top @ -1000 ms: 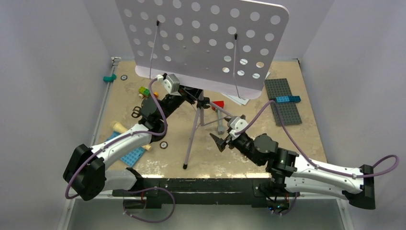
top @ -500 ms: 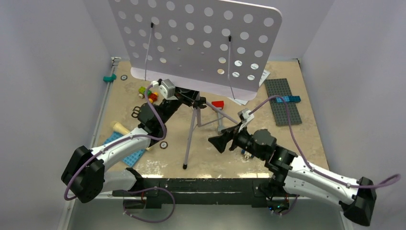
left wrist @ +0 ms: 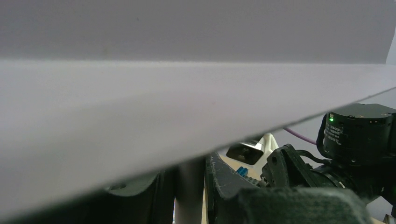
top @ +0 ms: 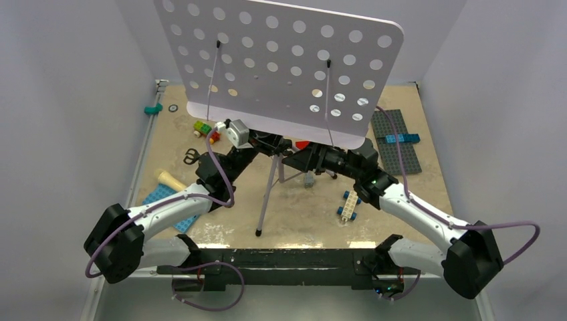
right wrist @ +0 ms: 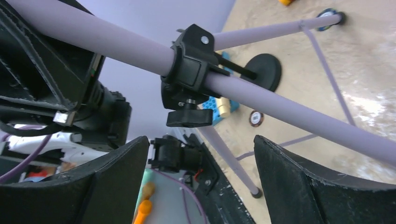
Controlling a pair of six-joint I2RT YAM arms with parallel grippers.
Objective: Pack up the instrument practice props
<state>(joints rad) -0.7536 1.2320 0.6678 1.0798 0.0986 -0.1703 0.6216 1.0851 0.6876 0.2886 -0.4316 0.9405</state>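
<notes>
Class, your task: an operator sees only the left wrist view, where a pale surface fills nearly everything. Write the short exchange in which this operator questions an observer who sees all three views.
Operator: What is the pale surface blocking my view?
Observer: It is the holed desk of the music stand, seen nearly whole from the top camera.
Operator: I can see part of the right arm close by. What is its gripper doing?
Observer: The right gripper is open and holds nothing. It faces the black clamp on the stand's pole.
</notes>
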